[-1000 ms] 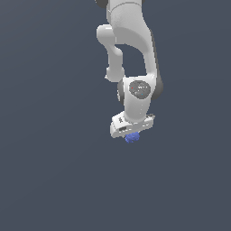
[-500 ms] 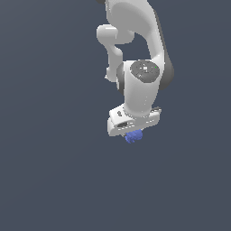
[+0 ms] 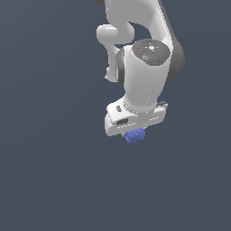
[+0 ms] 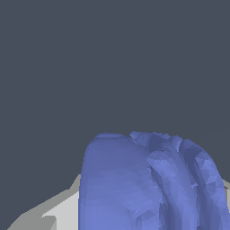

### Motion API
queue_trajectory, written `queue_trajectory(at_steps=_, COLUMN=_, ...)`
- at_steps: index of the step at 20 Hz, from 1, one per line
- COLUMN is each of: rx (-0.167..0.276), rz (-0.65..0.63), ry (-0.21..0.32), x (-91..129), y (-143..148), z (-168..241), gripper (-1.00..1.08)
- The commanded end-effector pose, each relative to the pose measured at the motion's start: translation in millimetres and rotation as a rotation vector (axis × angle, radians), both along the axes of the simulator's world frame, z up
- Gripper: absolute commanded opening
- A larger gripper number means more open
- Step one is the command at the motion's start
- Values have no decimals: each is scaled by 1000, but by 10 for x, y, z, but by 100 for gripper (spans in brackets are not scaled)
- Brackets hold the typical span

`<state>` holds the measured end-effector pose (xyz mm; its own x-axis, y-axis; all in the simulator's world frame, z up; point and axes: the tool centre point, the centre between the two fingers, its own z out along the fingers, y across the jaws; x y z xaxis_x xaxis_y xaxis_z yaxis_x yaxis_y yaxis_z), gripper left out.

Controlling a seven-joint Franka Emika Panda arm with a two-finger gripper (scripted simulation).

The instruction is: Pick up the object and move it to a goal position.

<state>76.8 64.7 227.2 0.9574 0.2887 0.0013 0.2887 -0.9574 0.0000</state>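
The end effector [image 3: 134,133] points down from the white arm [image 3: 144,76], and the object [image 3: 135,136], a small blue-violet ridged lump, sits directly under its body, touching it. In the exterior view the fingers are hidden behind the hand's housing; in the wrist view the object [image 4: 148,184] fills much of the lower half of the frame close to the camera, with pale finger surfaces [image 4: 58,211] flanking it. From that, the end effector looks closed around the object with only a narrow gap set by the lump itself.

As a judgement, the pick-up part is done: the object appears held and carried off the bench rather than resting on it, though the flat grey background gives no shadow or contact line to confirm height. What is left is the carry to the goal and, if required, holding there. No goal marker shows in either view, so how far remains cannot be told.

Around the object, all sides are plain grey with no edges or obstacles visible.
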Motion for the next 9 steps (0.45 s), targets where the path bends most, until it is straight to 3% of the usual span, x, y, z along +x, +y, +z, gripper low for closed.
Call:
queue_trajectory(at_steps=1, rx=0, rz=0, ry=1, x=37, y=-4, z=68, gripper=-100)
queue_trajectory(at_steps=9, rx=0, rz=0, ry=1, x=71, y=-7, z=111, gripper=-100)
